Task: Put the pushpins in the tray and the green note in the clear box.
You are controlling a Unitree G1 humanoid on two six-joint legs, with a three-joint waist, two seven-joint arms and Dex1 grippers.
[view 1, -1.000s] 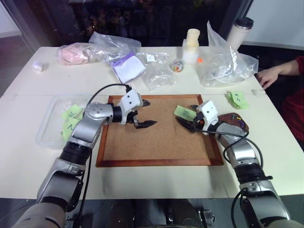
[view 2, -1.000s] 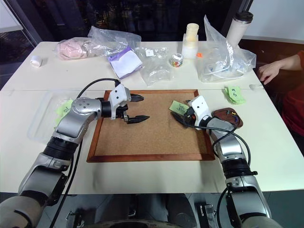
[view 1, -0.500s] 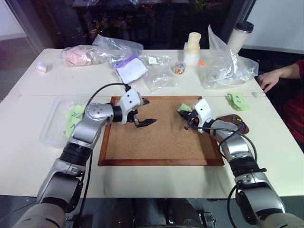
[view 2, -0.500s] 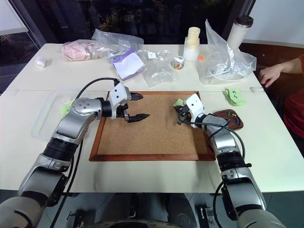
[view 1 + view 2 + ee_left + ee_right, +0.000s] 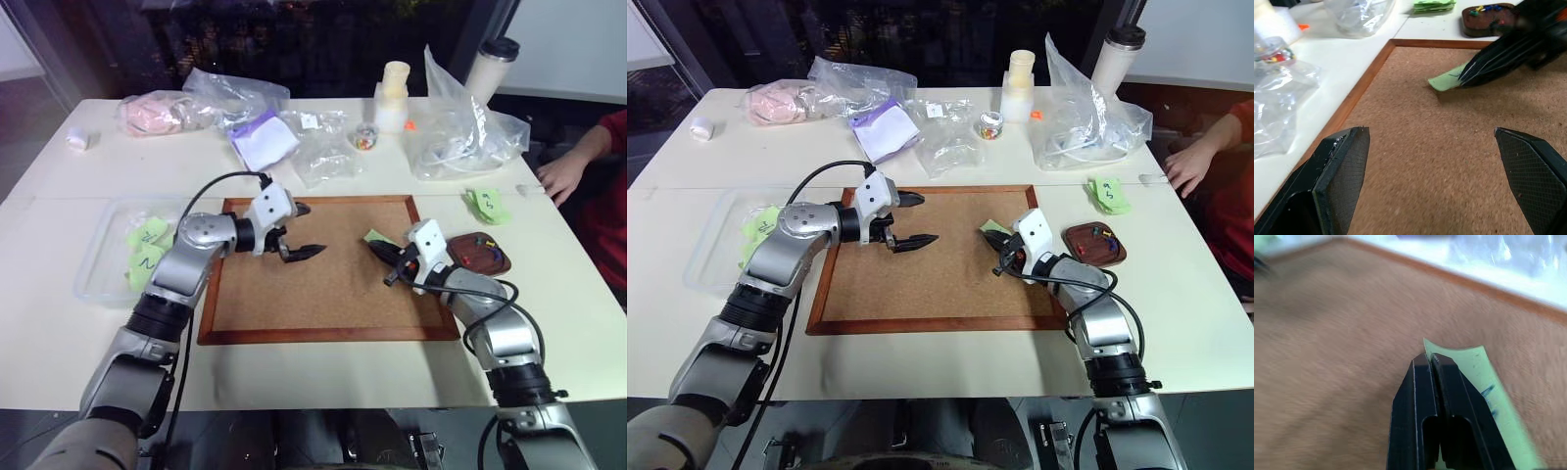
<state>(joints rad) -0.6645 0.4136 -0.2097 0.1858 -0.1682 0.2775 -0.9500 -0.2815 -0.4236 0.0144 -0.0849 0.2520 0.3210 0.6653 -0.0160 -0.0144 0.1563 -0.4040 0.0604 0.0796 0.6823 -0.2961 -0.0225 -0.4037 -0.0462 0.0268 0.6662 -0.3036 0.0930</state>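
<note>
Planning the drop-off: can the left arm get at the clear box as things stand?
Probably yes. The left gripper hangs open and empty over the corkboard, and the clear box lies just past the board's left edge, on that arm's own side, with nothing between them.

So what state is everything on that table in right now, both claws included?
Left gripper: open, holding nothing, above the corkboard.
Right gripper: shut on the green note.
Green note: pinched at one edge, over the corkboard.
Tray: on the table, with coloured pushpins in it.
Clear box: lidless, with green notes inside.
Pad of green notes: lying on the table.
</note>
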